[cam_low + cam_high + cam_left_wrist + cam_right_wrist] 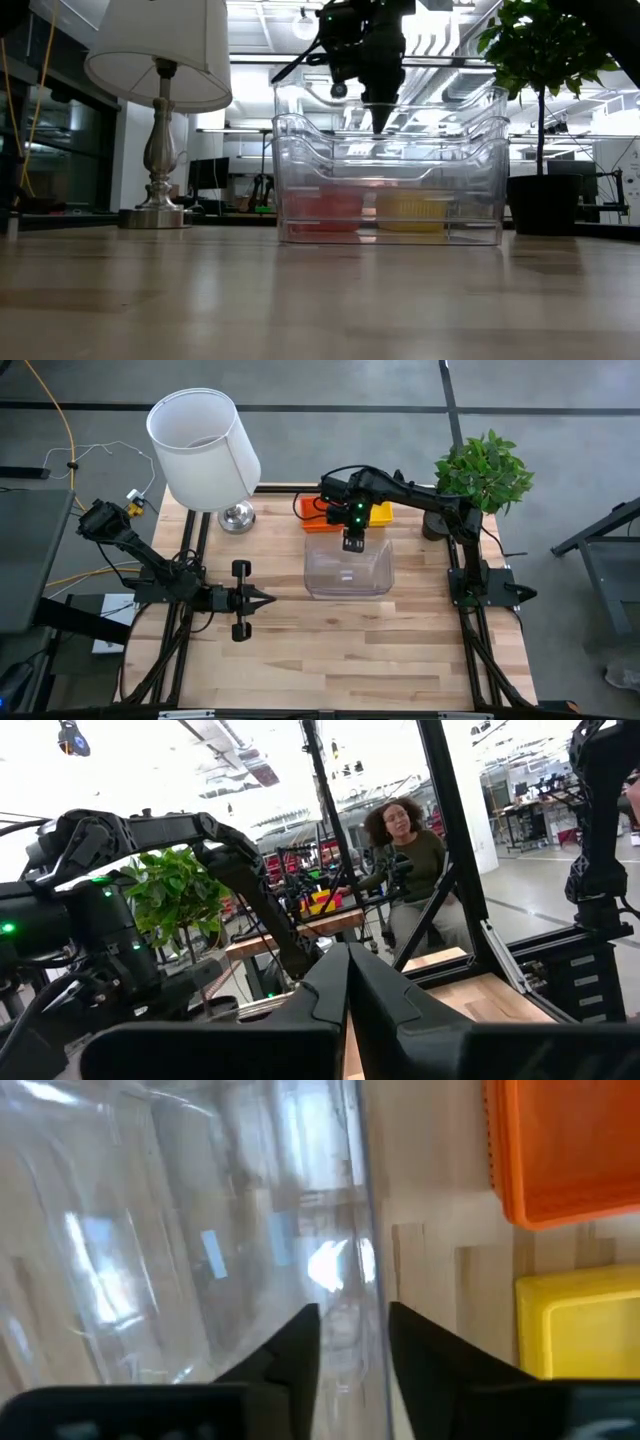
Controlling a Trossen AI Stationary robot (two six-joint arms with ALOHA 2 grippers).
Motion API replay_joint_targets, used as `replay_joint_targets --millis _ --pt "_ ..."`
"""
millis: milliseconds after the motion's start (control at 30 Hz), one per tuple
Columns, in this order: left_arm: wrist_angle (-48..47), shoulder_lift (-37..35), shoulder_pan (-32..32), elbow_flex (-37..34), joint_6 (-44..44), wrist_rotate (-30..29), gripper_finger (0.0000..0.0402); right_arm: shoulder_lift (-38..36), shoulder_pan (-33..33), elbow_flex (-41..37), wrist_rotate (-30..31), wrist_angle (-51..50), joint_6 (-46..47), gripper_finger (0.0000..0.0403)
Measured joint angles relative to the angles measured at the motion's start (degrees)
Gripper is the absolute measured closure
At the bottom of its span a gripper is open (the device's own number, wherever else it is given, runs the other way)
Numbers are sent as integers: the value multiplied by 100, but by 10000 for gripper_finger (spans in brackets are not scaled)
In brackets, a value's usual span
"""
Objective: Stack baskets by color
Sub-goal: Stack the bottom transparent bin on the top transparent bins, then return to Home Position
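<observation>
A stack of clear tubs point(347, 570) stands mid-table, nested one in another. Behind it, at the far edge, a red-orange basket point(312, 510) and a yellow basket point(381, 515) lie side by side on the table; the low view shows them through the tubs. My right gripper point(353, 544) points down over the stack's far wall point(368, 1230), open, one finger inside the top tub and one outside. My left gripper point(266, 598) is shut on nothing, left of the tubs and above the table. My right gripper straddles the top tub's far wall point(372, 1295) from above, one finger point(300, 1342) inside and one finger point(425, 1355) outside. Whether either finger touches the wall, I cannot tell. The tub rests nested in the stack.
A white-shaded lamp point(205, 450) stands at the far left, a potted plant point(485, 472) at the far right. Bare wood lies between the tubs and the near edge. A person point(405, 850) sits beyond the table in the room.
</observation>
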Motion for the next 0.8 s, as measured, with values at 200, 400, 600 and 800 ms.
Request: replay_joint_targets --millis 200,400,600,800 --pt "-1 0 -1 0 0 -131 401 -12 6 2 -8 -368 -93 234" --pt "-11 0 -1 1 0 -188 401 -213 -21 2 -1 -697 -42 220" --pt "-109 0 -1 2 0 -193 401 -723 32 2 52 -748 174 231" --pt "-129 0 -1 1 190 -844 401 -1289 415 4 158 -692 215 267"
